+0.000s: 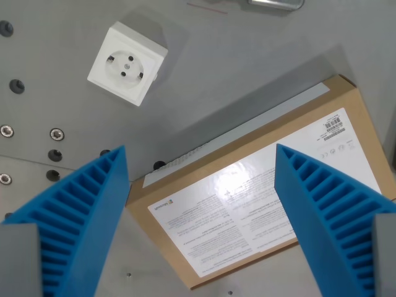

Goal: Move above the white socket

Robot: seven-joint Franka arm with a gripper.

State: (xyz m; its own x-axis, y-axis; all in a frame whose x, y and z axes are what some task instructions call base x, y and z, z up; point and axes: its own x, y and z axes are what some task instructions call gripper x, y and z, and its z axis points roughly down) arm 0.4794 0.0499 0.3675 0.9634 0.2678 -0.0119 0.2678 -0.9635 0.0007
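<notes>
The white socket is a square wall-type box with a round recess and two pin holes, lying on the grey table in the upper left of the wrist view. My gripper is open, its two blue ribbed fingers rising from the bottom corners with nothing between them. The socket lies above and to the left of the gap between the fingers, beyond the left fingertip. Directly under the gap is a cardboard box, not the socket.
A flat brown cardboard box with a white printed label lies tilted under the gripper, filling the centre and right. Bolt holes and screws dot the grey plate at the left edge. A metal part shows at the top edge.
</notes>
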